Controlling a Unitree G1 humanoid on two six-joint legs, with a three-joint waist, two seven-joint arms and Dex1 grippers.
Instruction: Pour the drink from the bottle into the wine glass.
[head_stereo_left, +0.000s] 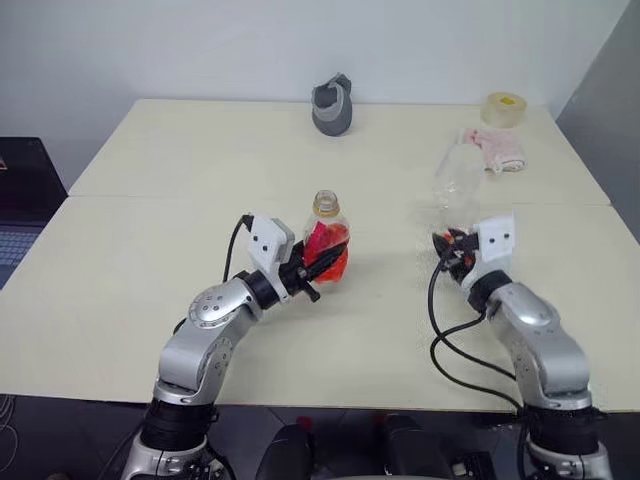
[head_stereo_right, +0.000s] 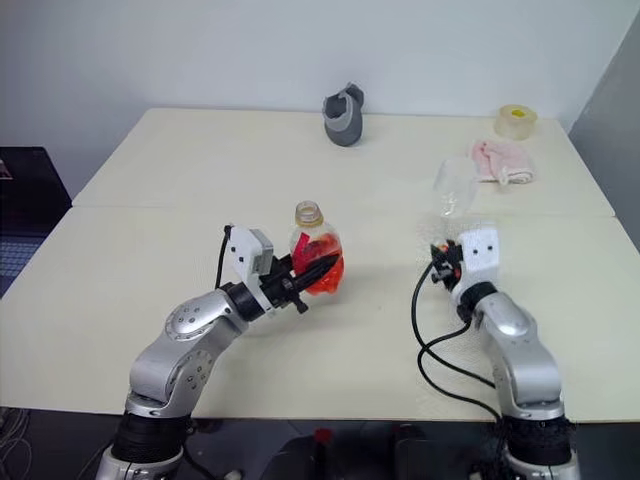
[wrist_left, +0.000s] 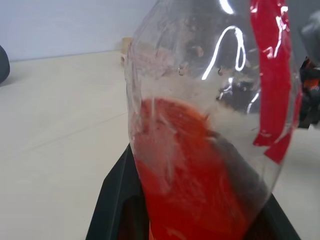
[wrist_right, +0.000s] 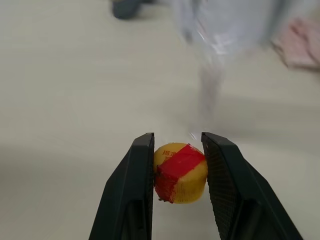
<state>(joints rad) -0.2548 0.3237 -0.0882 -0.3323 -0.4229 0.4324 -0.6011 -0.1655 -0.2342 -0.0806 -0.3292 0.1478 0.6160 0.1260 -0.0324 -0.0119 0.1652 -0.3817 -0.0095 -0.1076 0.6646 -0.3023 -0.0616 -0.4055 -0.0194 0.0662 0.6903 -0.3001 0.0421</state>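
Your table (head_stereo_left: 150, 300) is the big cream one, and the bottle (head_stereo_left: 328, 245) stands near its middle, so use the bottle as your mark.

Your left gripper (head_stereo_left: 318, 270) comes at the bottle from the left and is clamped tight on its belly. The bottle stands up, a little tilted, and its mouth is open with no cap on. The drink (head_stereo_left: 335, 262) is red and sits in the lower part of the bottle.

Your right gripper (wrist_right: 177, 172) is well to the right of the bottle. Its 2 fingers (wrist_right: 137, 175) are pinched on the yellow cap (wrist_right: 181, 172), which has red tape on it.

The glass (head_stereo_left: 458, 180) stands to the right of the bottle and a bit farther back, just past your right gripper. It looks blurry, so you cannot tell if anything is in it.

A grey thing (head_stereo_left: 334, 108) sits far behind the bottle at the back edge. A pink cloth (head_stereo_left: 497, 148) lies back and to the right, past the glass. A roll of tape (head_stereo_left: 506, 108) sits behind the cloth.
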